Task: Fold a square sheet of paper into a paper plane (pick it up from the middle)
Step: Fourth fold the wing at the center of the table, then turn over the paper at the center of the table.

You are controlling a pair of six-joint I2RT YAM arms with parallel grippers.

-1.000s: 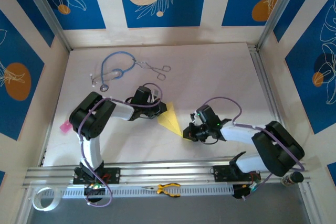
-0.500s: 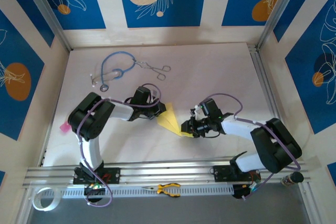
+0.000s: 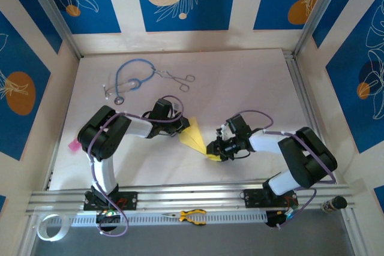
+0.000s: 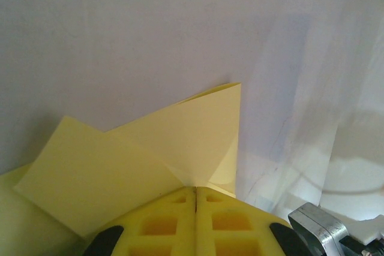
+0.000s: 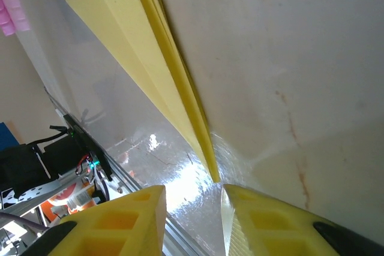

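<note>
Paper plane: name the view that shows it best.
Top external: the paper plane shows nearly whole, a long triangle. Left wrist gives its wide end in the shut left tool; right wrist, its layered edge and tip at the open right tool.

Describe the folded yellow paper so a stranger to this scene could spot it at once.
On the white table, look at the middle. A slim pale-yellow folded paper triangle lies there, wide end pinched in the left gripper, sharp tip at the open right gripper. Unlike the blue stethoscope and metal forceps, it is flat yellow paper.
</note>
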